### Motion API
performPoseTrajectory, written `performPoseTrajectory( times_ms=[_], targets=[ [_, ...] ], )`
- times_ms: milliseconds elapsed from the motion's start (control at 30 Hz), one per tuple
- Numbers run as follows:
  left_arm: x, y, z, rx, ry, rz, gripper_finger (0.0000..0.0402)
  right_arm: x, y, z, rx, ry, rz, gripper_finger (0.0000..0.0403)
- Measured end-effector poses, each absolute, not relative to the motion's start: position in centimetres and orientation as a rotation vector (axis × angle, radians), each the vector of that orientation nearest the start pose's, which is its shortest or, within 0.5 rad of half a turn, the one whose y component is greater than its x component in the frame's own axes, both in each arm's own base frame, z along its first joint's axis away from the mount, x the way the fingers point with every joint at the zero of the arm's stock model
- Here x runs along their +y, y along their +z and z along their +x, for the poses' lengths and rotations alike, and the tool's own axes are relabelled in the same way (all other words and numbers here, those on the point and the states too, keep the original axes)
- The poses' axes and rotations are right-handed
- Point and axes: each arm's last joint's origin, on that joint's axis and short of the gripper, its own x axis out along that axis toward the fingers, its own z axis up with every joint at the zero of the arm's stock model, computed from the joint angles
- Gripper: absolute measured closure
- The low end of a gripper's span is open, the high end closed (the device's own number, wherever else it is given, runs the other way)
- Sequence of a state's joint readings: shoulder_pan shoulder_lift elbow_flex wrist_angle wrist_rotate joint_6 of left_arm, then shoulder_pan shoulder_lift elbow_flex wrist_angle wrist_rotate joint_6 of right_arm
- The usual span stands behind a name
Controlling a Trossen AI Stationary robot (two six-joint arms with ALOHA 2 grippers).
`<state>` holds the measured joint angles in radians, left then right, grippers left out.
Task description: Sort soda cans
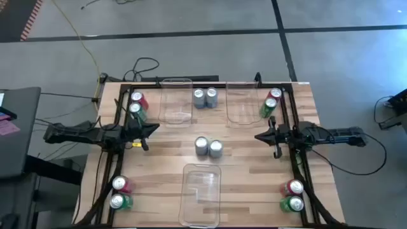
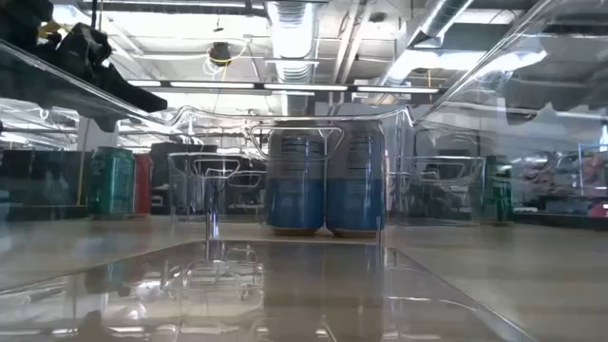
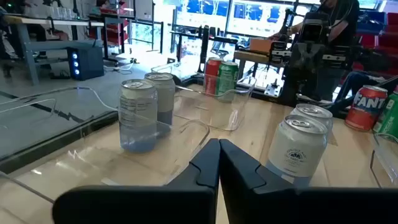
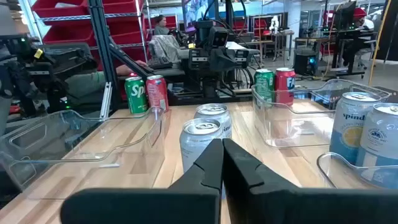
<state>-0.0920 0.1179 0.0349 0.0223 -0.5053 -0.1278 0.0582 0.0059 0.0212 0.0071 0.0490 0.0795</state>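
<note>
Wooden table (image 1: 248, 172), both arms level — left fingers (image 1: 154, 129), right fingers (image 1: 259, 135) closed, empty.

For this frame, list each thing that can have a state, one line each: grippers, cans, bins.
left gripper: shut, holding nothing, at the table's left side
right gripper: shut, holding nothing, at the table's right side
silver-blue cans: upright, two at centre, two at the far edge, outside the bins
red and green cans: upright, paired at the four corners
clear bins: three, all empty
</note>
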Motion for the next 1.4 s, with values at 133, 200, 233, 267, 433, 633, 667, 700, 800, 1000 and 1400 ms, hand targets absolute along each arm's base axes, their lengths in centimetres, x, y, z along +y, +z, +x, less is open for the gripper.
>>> performPoseTrajectory(
  times_ms=[133,200,233,267,433,633,667,700,800,1000,1400],
  targets=[
    [0.48,16.84,10.07,0.032,0.416,-0.108,0.0395,0.42,17.08,9.67,-0.022,0.01,0.081,0.0375],
    [0.48,16.84,10.07,0.032,0.416,-0.108,0.0395,0.42,17.1,9.66,-0.022,0.01,0.081,0.0375],
    [0.48,16.84,10.07,0.032,0.416,-0.108,0.0395,0.42,17.09,9.66,-0.022,0.01,0.081,0.0375],
    [0.48,16.84,10.07,0.032,0.416,-0.108,0.0395,0.42,17.09,9.67,-0.022,0.01,0.081,0.0375],
    [0.48,16.84,10.07,0.032,0.416,-0.108,0.0395,0.42,17.09,9.66,-0.022,0.01,0.081,0.0375],
    [0.48,16.84,10.08,0.032,0.416,-0.108,0.0395,0.42,17.09,9.66,-0.022,0.01,0.081,0.0375],
    [0.48,16.84,10.07,0.032,0.416,-0.108,0.0395,0.42,17.1,9.66,-0.022,0.01,0.081,0.0375],
    [0.48,16.84,10.07,0.032,0.416,-0.108,0.0395,0.42,17.09,9.66,-0.022,0.01,0.081,0.0375],
    [0.48,16.84,10.07,0.032,0.416,-0.108,0.0395,0.42,17.1,9.66,-0.022,0.01,0.081,0.0375],
    [0.48,16.84,10.07,0.032,0.416,-0.108,0.0395,0.42,17.1,9.66,-0.022,0.01,0.081,0.0375],
    [0.48,16.91,10.08,0.024,0.416,-0.11,0.0395,0.42,16.96,9.66,-0.005,0.01,0.021,0.0375]
  ],
)
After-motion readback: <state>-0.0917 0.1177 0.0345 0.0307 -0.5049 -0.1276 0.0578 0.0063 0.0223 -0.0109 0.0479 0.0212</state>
